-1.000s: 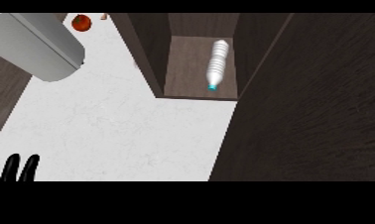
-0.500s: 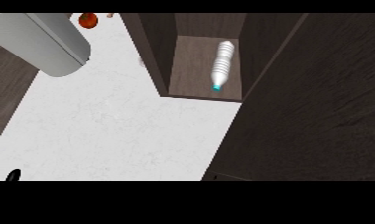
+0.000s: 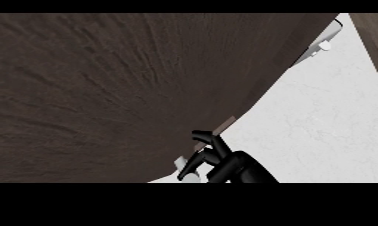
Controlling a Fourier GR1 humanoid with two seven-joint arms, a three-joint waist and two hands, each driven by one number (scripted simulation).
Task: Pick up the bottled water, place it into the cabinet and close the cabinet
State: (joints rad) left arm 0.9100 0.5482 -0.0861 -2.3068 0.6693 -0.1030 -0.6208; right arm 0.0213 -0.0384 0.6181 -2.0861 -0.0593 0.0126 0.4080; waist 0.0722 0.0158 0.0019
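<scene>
Nearest you, one robot hand (image 3: 232, 167), side unclear, has its fingers curled at the dark cabinet door (image 3: 125, 90) edge; what it grips, you cannot tell. Beyond lies white counter (image 3: 317, 115). The bottled water is hidden.

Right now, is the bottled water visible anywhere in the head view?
No: a dark wood panel fills most of the view, with white counter and one robot hand showing.

Big dark brown wood-grain cabinet panel (image 3: 125, 90) fills most of the view, streaky grain all over. The white marbled stone counter (image 3: 317, 115) has faint grey veining. The glossy black robot hand (image 3: 232, 166) sits low.
</scene>
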